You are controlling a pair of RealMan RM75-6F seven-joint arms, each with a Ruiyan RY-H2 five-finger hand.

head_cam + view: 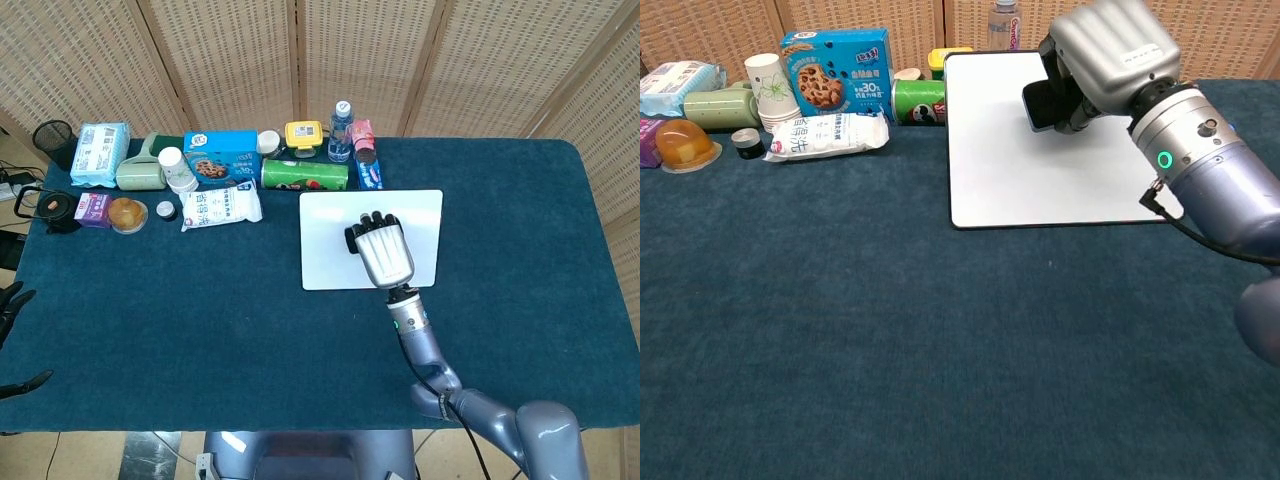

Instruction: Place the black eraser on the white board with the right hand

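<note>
My right hand point(381, 247) point(1103, 55) hovers over the middle of the white board point(330, 265) point(1010, 170), its fingers wrapped around the black eraser point(1043, 104) point(353, 239). The eraser pokes out under the fingertips on the hand's left side; whether it touches the board I cannot tell. Of my left hand point(10, 302) only dark fingertips show at the far left edge of the head view, spread and holding nothing.
A row of goods lines the table's far edge left of the board: a green can point(304, 175), a blue cookie box point(221, 157), a white pouch point(221, 208), paper cups point(178, 170), a bottle point(341, 130), a jelly cup point(128, 214).
</note>
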